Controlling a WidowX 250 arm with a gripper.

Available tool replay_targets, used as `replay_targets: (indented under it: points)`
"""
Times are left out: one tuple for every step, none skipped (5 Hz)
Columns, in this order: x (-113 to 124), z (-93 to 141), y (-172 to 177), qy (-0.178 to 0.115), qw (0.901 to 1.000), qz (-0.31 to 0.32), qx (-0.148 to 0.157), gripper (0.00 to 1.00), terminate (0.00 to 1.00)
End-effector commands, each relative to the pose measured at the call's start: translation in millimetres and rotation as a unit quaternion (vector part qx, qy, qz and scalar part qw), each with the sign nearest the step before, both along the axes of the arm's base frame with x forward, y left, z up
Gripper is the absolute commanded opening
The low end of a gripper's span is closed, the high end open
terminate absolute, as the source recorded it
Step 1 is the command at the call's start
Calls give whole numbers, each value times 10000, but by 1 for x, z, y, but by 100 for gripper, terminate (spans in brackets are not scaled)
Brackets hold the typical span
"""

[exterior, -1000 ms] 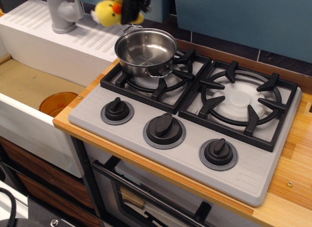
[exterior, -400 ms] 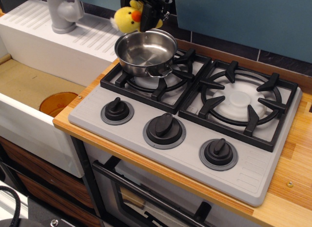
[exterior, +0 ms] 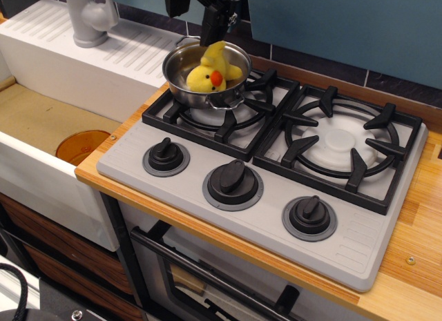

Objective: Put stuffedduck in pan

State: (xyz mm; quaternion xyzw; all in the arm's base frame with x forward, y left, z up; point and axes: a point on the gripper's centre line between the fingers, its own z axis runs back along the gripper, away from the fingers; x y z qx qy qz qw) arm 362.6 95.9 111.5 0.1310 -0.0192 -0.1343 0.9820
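Closest to me, along the front of the bench [exterior: 407,266], three black knobs [exterior: 233,182] sit in a row on the grey stove top [exterior: 359,241]. Off at nine o'clock the sink [exterior: 41,121] drops away, an orange disc [exterior: 81,146] lying in its bottom.

Behind the knobs are two burner grates. The right grate [exterior: 340,143] is bare. On the left grate [exterior: 228,114] stands the pan [exterior: 181,86], and the stuffedduck [exterior: 210,71] is inside it, head with the orange beak facing me, body tilted so its long axis runs up toward one o'clock, the top poking just over the far rim.

Farther back, directly at twelve o'clock from the duck and right above it, hangs the pincer [exterior: 209,32], coming down from the top edge with the dark arm leaning in from eleven o'clock. So the duck lies straight below the pincer, at its six o'clock. The fingertips look very near the duck's upper end, perhaps touching; they have already released it. To my eye the duck is where it belongs, and what remains is lifting straight up clear of the rim.

Beyond that, the grey faucet [exterior: 88,17] stands at eleven o'clock.
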Motion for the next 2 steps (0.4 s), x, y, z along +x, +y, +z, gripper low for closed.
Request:
replay_targets:
  points:
    - [5, 33, 3, -409, 9991, 25, 103, 100, 0]
    - [5, 34, 2, -382, 9993, 61, 10, 100, 0]
